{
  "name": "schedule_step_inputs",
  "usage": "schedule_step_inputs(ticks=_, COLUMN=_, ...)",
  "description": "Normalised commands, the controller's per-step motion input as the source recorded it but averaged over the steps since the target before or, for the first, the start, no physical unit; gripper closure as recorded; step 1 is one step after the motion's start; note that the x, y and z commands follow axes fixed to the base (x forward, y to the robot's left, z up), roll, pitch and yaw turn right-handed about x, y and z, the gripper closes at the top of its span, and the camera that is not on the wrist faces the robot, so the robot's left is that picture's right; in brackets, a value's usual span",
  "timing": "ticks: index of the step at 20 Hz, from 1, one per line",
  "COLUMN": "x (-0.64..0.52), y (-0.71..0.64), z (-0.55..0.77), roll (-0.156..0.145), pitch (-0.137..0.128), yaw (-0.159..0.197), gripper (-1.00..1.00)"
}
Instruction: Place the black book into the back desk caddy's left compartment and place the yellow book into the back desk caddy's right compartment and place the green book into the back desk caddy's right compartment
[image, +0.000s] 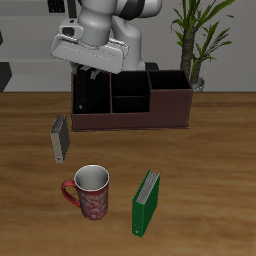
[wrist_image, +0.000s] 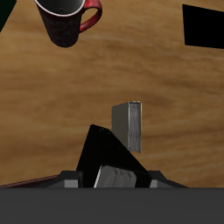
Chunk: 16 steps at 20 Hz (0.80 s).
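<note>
**A:** We see the gripper (image: 90, 68) over the end section of the caddy (image: 130, 121), its fingers clamped on the black book (wrist_image: 101, 152).

**B:** Agreed. In the wrist view the book shows as a dark wedge running out from between the pads towards the table. In the exterior view the arm hides only its top end.

**A:** For the next move, what counts is what lies under the book. We judge that it hangs straight over the left compartment, so the move is a plain descent and then a release.

**B:** And how does it lie? We read it as held on edge, with its flat faces along the compartment's dividers. We cannot tell from either view which way its long axis runs.

**A:** We also cannot tell whether its lower edge is already inside the walls.

**B:** The other two books are well apart from the gripper, out on the table. The yellow book (image: 60, 140) stands upright nearest the caddy's front wall. The green book (image: 147, 203) stands upright near the table's front edge, beside the mug (image: 90, 191).

**A:** So we judge that the first of the three placements is close to done, and the two books for the right compartment have not been touched.
</note>
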Motion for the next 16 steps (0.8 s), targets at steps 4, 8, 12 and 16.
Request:
schedule_step_inputs(ticks=4, x=-0.46, y=-0.05, z=-0.19, roll=-0.004, pitch=0.048, yaw=0.009, gripper=1.0)
schedule_step_inputs(ticks=8, x=-0.41, y=0.03, z=-0.1, roll=0.026, pitch=0.043, yaw=0.013, gripper=1.0)
schedule_step_inputs(ticks=12, x=-0.41, y=0.04, z=0.06, roll=-0.009, pitch=0.014, yaw=0.025, gripper=1.0)
schedule_step_inputs(ticks=16, x=-0.2, y=-0.03, z=0.12, roll=0.014, pitch=-0.026, yaw=0.021, gripper=1.0)
